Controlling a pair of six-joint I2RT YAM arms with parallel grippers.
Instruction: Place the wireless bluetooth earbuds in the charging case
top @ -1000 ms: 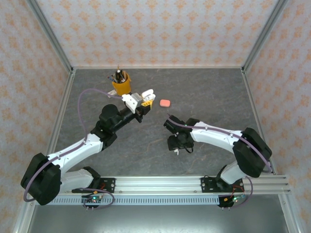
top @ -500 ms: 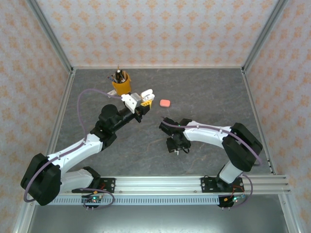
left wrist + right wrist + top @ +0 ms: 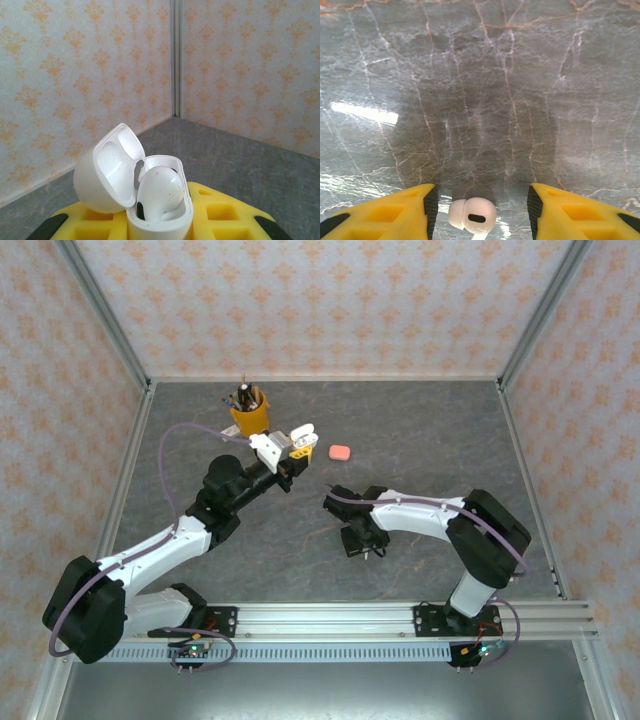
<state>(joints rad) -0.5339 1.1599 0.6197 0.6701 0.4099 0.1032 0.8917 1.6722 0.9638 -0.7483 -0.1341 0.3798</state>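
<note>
The step in hand is the pick-up of a loose earbud (image 3: 472, 215), a white one lying on the table (image 3: 480, 90). The right gripper (image 3: 480, 202) is down over it, at about 6 o'clock of the table's middle in the top view. Its yellow fingers (image 3: 385, 215) stand apart on either side of the bud, with bare stone showing in both gaps, so nothing is grasped yet. The next move seems to call for a gentle pinch on a very small, rounded piece that could squirt out sideways. A lift and a carry toward 10 o'clock would follow, to where the case (image 3: 160, 212) waits. The left gripper (image 3: 297, 447) is clenched on that white case and holds it off the table. Its lid (image 3: 107, 175) is swung open toward 9 o'clock in the wrist view. One seated earbud (image 3: 161, 192) already fills a socket, and whether the second socket is free cannot be told from here. A small pink block (image 3: 340, 452) lies on the table at 3 o'clock of the held case. A yellow cup (image 3: 248, 418) at 10 o'clock holds pens.
</note>
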